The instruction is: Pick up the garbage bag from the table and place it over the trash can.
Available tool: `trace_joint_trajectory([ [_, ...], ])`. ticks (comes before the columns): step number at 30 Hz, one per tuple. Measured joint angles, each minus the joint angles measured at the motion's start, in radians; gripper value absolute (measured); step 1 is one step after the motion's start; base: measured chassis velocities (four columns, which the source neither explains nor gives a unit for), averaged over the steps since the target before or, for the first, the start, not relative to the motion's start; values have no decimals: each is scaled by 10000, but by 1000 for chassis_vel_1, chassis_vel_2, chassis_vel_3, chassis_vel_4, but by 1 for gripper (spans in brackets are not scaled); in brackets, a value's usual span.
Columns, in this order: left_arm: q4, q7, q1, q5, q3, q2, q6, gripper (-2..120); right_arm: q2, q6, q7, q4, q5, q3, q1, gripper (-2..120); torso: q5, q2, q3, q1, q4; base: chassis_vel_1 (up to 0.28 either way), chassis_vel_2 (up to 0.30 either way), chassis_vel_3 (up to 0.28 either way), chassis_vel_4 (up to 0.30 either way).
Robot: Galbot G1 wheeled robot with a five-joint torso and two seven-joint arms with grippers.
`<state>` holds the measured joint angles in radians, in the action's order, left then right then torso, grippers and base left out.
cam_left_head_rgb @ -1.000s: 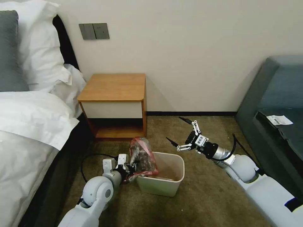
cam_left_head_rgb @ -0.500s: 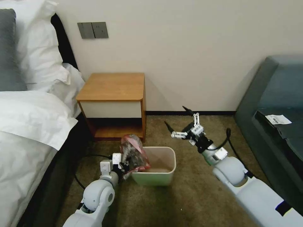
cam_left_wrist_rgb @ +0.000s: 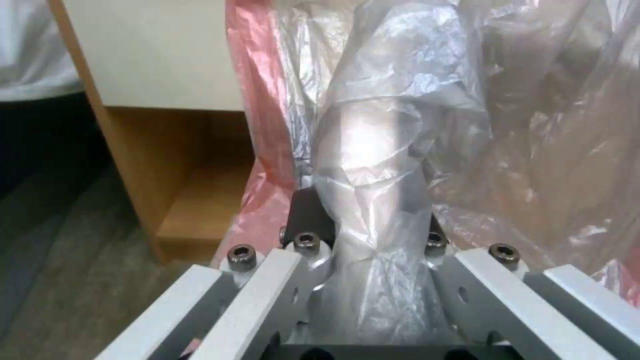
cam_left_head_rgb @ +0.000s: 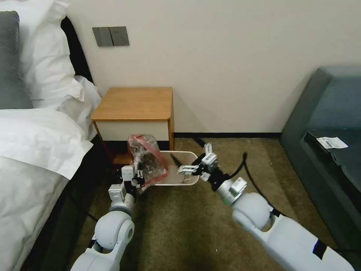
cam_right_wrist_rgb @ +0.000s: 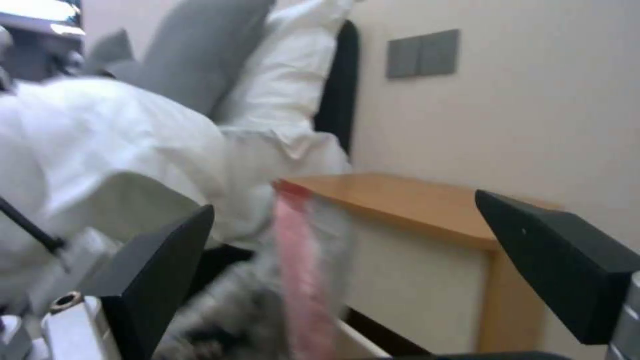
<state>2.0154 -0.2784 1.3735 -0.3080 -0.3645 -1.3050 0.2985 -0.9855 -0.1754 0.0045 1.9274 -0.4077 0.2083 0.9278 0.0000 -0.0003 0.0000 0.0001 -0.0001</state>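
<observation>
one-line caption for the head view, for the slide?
Left claw holds crinkly red-rimmed plastic bag beside cream bin; open right claw reaches over it.

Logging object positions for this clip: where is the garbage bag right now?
In the head view the garbage bag is off the table, bunched in the left pincer above the trash can's left edge, just in front of the table's drawer.

garbage bag [cam_left_head_rgb: 147, 160]: crumpled, red-rimmed, at trash can's left edge | trash can [cam_left_head_rgb: 179, 180]: cream, before table [cam_left_head_rgb: 134, 103]
</observation>
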Motion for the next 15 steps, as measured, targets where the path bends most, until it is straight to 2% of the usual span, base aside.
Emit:
trace_joint_trajectory([
  [9, 178, -41, 265, 651, -10, -195, -225, 10, -579, 867, 427, -97, -629, 1257, -1380, 100, -3, 1, 0, 0, 2, 0, 0, 0, 0],
  [15, 334, -52, 307, 917, -87, -224, -379, 10, -819, 1041, 678, -983, -770, 1971, -2093, 100, -1, 1, 0, 0, 0, 0, 0, 0, 0],
])
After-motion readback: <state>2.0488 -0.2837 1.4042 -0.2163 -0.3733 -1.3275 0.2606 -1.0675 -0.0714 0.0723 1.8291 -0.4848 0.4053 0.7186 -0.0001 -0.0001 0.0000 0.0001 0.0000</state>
